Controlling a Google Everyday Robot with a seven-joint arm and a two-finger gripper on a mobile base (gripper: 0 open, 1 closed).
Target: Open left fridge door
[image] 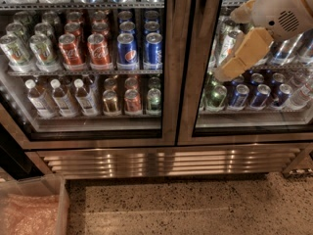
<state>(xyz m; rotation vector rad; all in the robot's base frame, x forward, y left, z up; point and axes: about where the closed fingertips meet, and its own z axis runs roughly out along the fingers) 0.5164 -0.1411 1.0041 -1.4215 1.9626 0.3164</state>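
Note:
The left fridge door [170, 92] is a tall glass pane in a brushed steel frame and stands shut. Behind its glass are red cola cans [71, 49], blue Pepsi cans [127, 51] and small water bottles [62, 97]. My gripper [234, 68], tan under a white wrist [283, 9], hangs in front of the right door's glass. It sits just right of the steel centre post [188, 62] and apart from the left door.
The right glass door [254, 126] shows silver-green cans and small blue cans. A steel louvred grille [166, 161] runs under both doors. A clear plastic bin [29, 209] stands on the speckled floor [195, 204] at the bottom left.

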